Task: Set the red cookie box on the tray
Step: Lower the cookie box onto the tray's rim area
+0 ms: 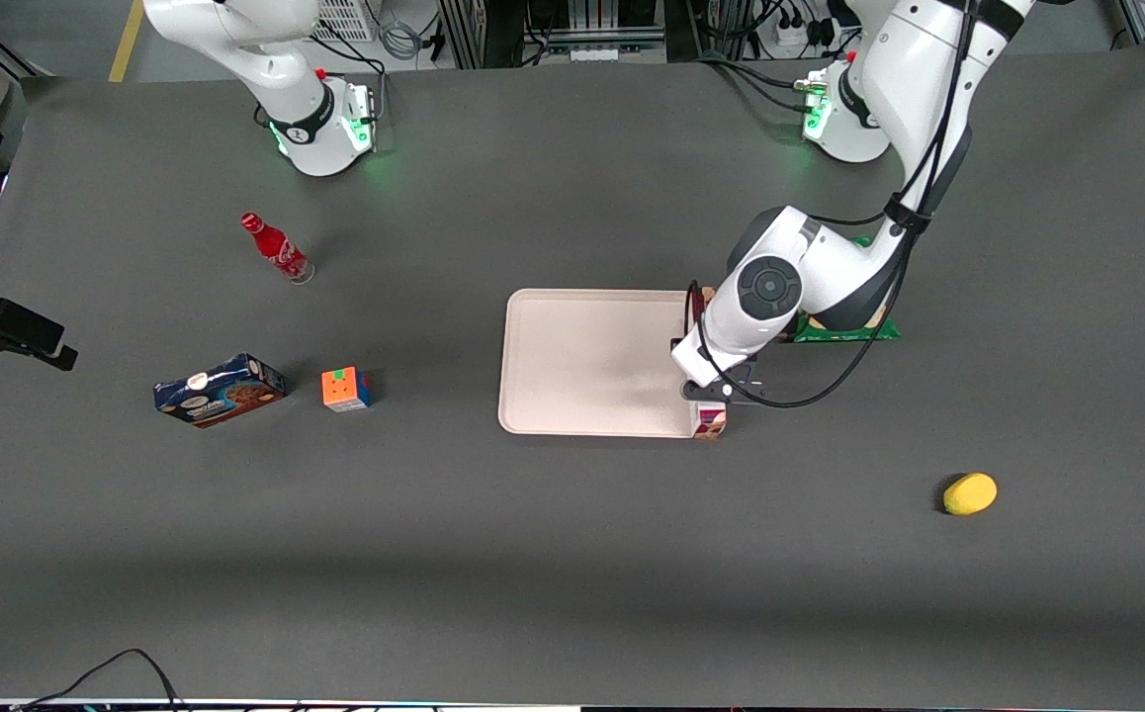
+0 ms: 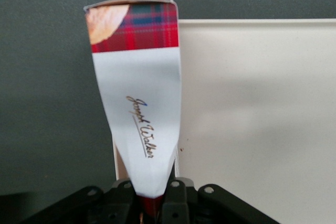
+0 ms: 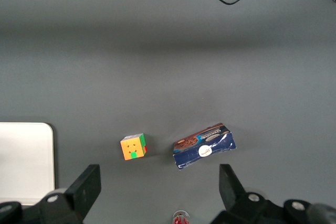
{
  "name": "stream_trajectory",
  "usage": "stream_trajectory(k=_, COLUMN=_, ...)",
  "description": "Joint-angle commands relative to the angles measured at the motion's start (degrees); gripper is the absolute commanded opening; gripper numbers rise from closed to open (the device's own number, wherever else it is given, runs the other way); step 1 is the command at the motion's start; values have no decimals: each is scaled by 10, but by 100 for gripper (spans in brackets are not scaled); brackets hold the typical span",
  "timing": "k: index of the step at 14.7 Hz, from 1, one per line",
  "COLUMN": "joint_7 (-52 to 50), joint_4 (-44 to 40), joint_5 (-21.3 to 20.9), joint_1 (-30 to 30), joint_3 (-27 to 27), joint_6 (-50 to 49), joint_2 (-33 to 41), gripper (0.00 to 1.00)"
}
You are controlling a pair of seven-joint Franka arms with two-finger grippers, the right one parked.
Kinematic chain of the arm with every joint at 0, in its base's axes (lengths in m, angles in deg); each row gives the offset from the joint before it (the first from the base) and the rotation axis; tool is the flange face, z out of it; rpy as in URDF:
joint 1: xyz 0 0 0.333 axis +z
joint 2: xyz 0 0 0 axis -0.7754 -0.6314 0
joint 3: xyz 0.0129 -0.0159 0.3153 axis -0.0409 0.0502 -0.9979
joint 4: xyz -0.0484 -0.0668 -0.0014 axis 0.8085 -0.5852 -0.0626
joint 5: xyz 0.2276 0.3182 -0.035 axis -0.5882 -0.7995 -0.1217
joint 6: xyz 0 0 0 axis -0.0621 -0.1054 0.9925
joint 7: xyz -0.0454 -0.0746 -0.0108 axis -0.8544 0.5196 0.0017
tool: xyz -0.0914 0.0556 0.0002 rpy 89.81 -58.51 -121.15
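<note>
My left gripper (image 1: 719,394) is shut on the red cookie box (image 1: 709,419), a long narrow box in red plaid with a white panel. The arm hides most of the box in the front view; only its nearer end and a sliver of its other end show. The box lies along the edge of the pale tray (image 1: 582,361) that faces the working arm's end of the table. In the left wrist view the red cookie box (image 2: 139,98) stretches away from the gripper (image 2: 150,192) over the rim of the tray (image 2: 257,108). Whether it touches the tray I cannot tell.
A green bag (image 1: 849,332) lies under the working arm, beside the tray. A yellow fruit (image 1: 970,493) sits nearer the front camera, toward the working arm's end. Toward the parked arm's end are a colour cube (image 1: 346,389), a dark blue cookie box (image 1: 220,390) and a red bottle (image 1: 278,248).
</note>
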Motion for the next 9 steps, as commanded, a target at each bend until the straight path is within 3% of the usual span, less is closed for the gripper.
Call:
stream_trajectory(k=1, joint_7=-22, joint_4=5, joint_5=-6, joint_1=0, joint_3=6, joint_6=-8, joint_2=5, gripper=4)
stream_trajectory(k=6, joint_7=-22, joint_4=6, joint_5=-6, joint_1=1, joint_3=6, joint_6=-11, joint_2=3, gripper=6)
stream_trajectory(k=7, joint_7=-22, joint_4=5, joint_5=-5, joint_1=1, joint_3=6, joint_6=-10, joint_2=2, gripper=14)
stream_trajectory(k=8, joint_7=-23, joint_4=5, joint_5=-4, joint_1=1, joint_3=6, joint_6=-8, joint_2=-1, gripper=40)
stream_trajectory(k=9, joint_7=-27, joint_4=5, joint_5=-4, joint_1=1, joint_3=6, joint_6=-3, joint_2=-3, gripper=51)
